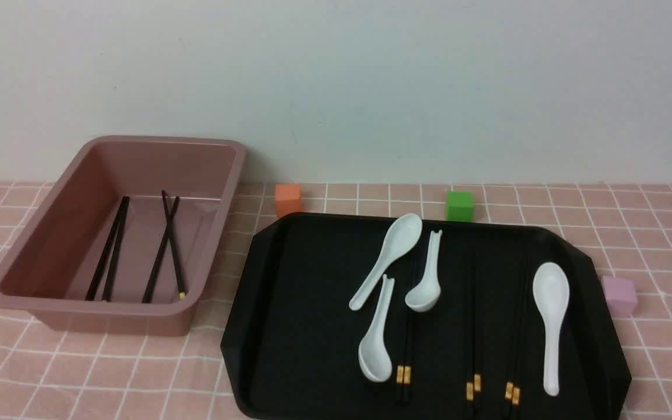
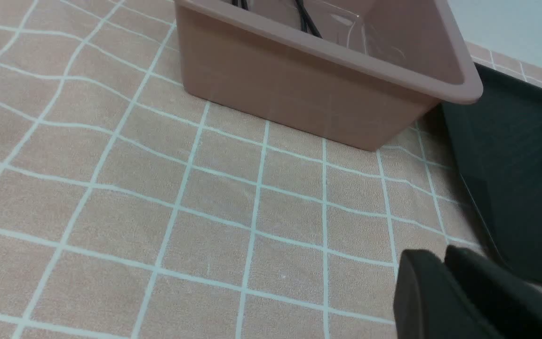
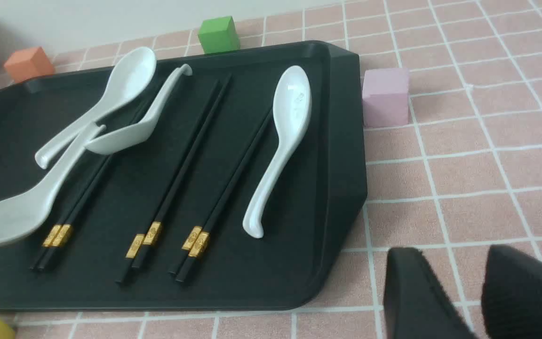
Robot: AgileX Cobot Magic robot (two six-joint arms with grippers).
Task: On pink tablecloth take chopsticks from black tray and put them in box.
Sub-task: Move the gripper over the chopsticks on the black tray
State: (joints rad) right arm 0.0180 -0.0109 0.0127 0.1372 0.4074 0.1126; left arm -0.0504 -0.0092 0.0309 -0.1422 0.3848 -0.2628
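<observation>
Right gripper (image 3: 454,263) hanging over the cloth (image 3: 487,141) just off the tray (image 3: 337,188) corner, jaws apart, holding nothing. Left gripper (image 2: 442,256) sitting over cloth in front of the box (image 2: 299,94), jaws looking closed, empty. Three pairs of chopsticks (image 3: 226,188) are lying in the tray — long axes running near-to-far, gold bands toward the robot. Two pairs are already lying in the box. Right arm is sitting nearer, I'm judging — closest pair lying to the robot's left of it, a spoon (image 3: 280,141) crowding its side.
</observation>
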